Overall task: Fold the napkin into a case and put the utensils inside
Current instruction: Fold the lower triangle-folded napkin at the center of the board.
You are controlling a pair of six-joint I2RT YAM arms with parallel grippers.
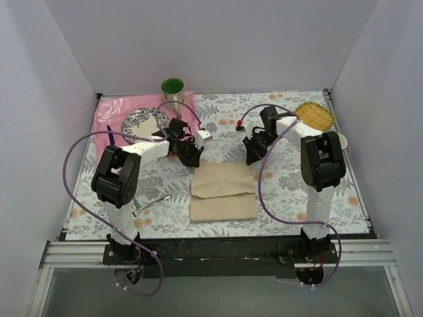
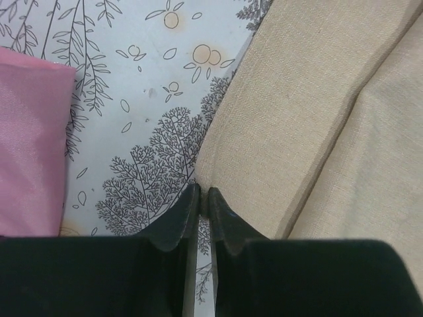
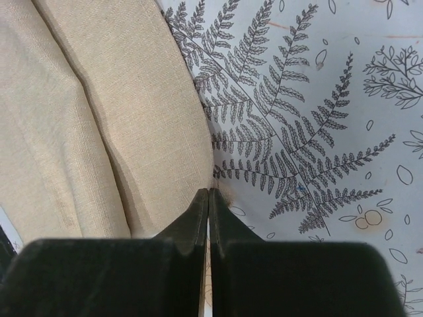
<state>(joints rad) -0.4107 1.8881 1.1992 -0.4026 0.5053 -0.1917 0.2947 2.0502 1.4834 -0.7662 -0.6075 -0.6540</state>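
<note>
**Beige-tan cloth napkin [image 1: 223, 206] part-folded, a hand at each far corner**

It lies flat at the middle of the floral-print table [image 1: 291, 191]. A second layer overlaps its far half as an oblong, long axis running left to right. The left hand [image 1: 190, 157] sits at the far-left corner and the right hand [image 1: 253, 157] at the far-right corner. On the left, the black fingers [image 2: 173, 228] are drawn nearly together, tips meeting the cloth's corner. On the right, the fingers [image 3: 192, 224] are pressed together at the cloth's edge. Whether either nips fabric cannot be told. Farther left lies a pink cloth mat [image 1: 112, 115] carrying a patterned round plate [image 1: 140, 122], with a green cup [image 1: 172, 87] behind.
</note>
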